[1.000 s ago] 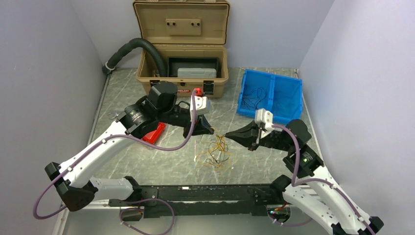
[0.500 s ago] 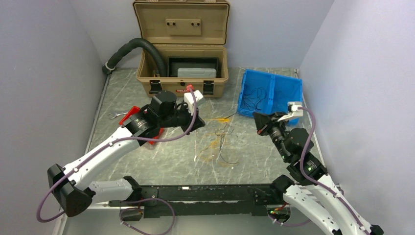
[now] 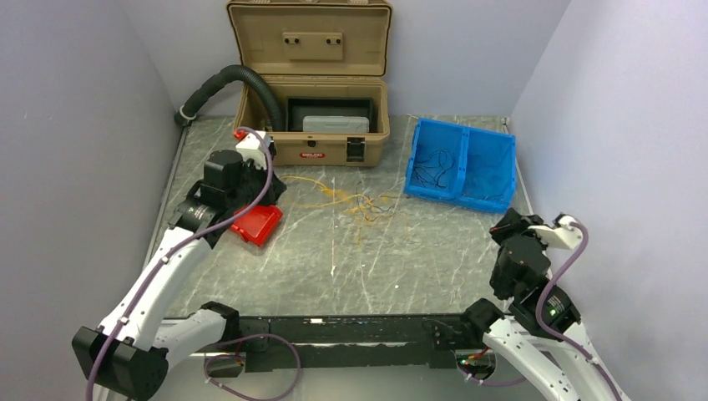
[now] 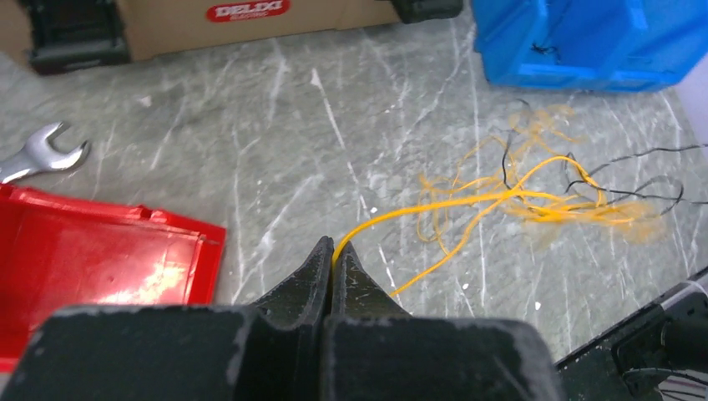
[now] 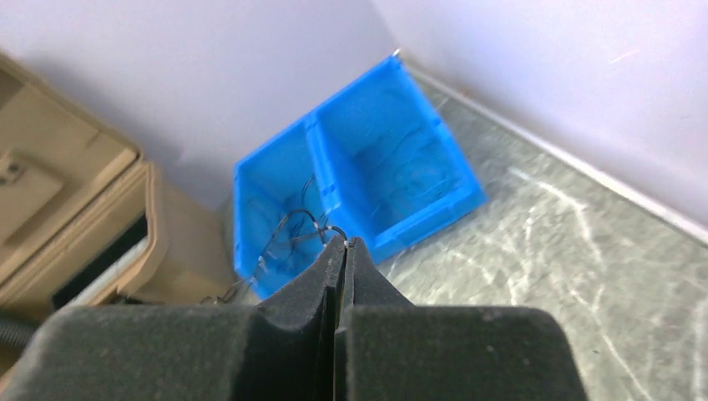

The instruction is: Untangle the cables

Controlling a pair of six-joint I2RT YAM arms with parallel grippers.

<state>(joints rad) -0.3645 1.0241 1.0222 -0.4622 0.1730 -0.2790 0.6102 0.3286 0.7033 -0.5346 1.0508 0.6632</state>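
1. Yellow strand (image 4: 392, 218) is pinched between the tips of the left claw (image 4: 332, 251), which is pressed together on it high over the bench (image 4: 275, 125).
2. It runs on to the cables (image 4: 543, 200), a loose yellow and black tangle lying mid-bench near the blue bin (image 4: 584, 42).
3. Red bin (image 4: 100, 251) and wrench (image 4: 42, 154) lie beside that claw.
4. Right claw (image 5: 342, 244), raised at the right, pinches a thin black strand (image 5: 330, 231) that trails toward the blue bin.

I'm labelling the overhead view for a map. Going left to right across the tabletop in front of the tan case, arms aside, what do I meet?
red bin → cables → blue bin
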